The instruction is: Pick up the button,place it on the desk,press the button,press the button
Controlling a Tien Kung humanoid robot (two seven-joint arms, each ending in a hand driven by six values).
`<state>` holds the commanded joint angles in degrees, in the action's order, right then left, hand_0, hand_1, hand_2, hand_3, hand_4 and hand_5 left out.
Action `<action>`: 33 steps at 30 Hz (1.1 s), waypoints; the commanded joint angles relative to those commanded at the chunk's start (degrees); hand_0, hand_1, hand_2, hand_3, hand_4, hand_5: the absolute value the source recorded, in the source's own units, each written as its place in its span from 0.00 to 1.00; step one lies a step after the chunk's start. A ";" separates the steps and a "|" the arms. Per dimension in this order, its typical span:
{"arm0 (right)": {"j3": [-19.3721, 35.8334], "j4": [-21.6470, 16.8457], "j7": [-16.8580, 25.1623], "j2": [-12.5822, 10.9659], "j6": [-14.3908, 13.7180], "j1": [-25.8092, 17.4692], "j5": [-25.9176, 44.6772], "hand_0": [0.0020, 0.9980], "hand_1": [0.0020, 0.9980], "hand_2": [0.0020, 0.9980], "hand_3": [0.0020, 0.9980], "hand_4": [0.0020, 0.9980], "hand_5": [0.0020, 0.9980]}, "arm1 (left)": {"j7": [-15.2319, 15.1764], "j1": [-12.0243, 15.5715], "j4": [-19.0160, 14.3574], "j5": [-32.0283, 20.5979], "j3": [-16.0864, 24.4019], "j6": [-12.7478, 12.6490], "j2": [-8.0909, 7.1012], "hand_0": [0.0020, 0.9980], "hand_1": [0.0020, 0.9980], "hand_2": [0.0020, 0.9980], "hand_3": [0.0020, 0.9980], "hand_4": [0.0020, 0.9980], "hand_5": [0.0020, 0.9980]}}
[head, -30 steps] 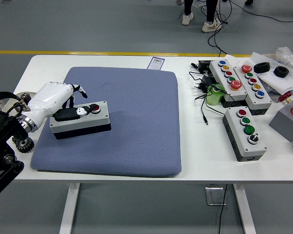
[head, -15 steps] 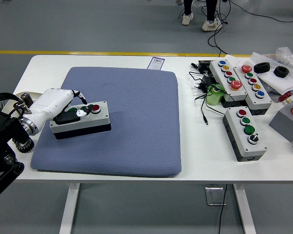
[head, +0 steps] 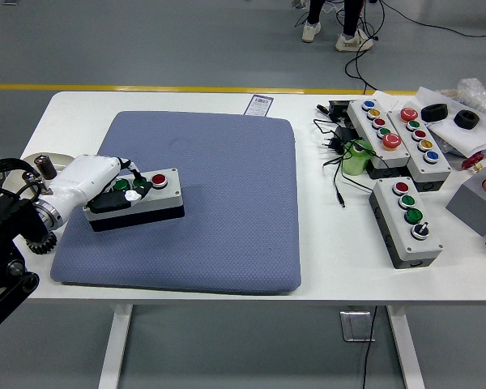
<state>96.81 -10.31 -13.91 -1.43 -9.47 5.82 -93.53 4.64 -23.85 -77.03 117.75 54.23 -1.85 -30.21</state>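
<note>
A grey button box [head: 136, 198] with a black base lies on the blue mat [head: 219, 203] at its left side. A red button [head: 159, 179] and two green buttons [head: 122, 184] show on its top. My left hand [head: 117, 190], white with black fingers, rests over the box's left end. One fingertip lies on the middle green button. The hand does not grasp the box. My right arm is out of view.
Three more button boxes stand at the right: a small one [head: 406, 220] near the front and two long ones [head: 378, 132] [head: 424, 146] behind. Black cables [head: 337, 150] and a green object [head: 357, 156] lie beside them. A grey block [head: 476, 204] stands at the far right.
My left hand has come down, one fingertip onto the middle green button. The box has not moved.
</note>
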 joint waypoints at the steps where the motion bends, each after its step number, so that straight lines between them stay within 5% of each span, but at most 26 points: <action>1: 0.00 0.00 0.00 0.00 0.00 0.00 0.01 0.65 0.66 0.68 0.59 0.42 0.26 | 0.01 0.02 0.02 0.02 -0.01 0.03 -0.01 0.00 0.00 0.00 0.59 0.65 1.00; 10: 0.03 0.00 -0.02 -0.01 0.02 0.09 -0.14 0.65 0.66 0.68 0.59 0.42 0.26 | 0.83 -0.25 0.82 -0.18 -0.47 3.78 -0.11 0.00 0.00 0.00 0.56 0.65 1.00; 19: 0.17 0.00 -0.01 -0.01 0.03 0.08 -0.21 0.65 0.66 0.68 0.59 0.42 0.26 | -1.76 0.02 -2.65 -1.84 -0.02 -7.53 -0.03 0.00 0.00 0.00 0.58 0.64 1.00; 33: -0.06 0.00 0.01 -0.05 0.00 0.17 0.03 0.65 0.66 0.68 0.59 0.42 0.26 | -1.43 -2.08 -0.79 -2.94 -3.28 -5.85 0.92 0.00 0.00 0.00 0.58 0.64 1.00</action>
<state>96.75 -10.31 -13.90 -1.48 -9.47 6.00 -93.50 3.21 -25.93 -77.82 114.81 50.95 -7.70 -29.30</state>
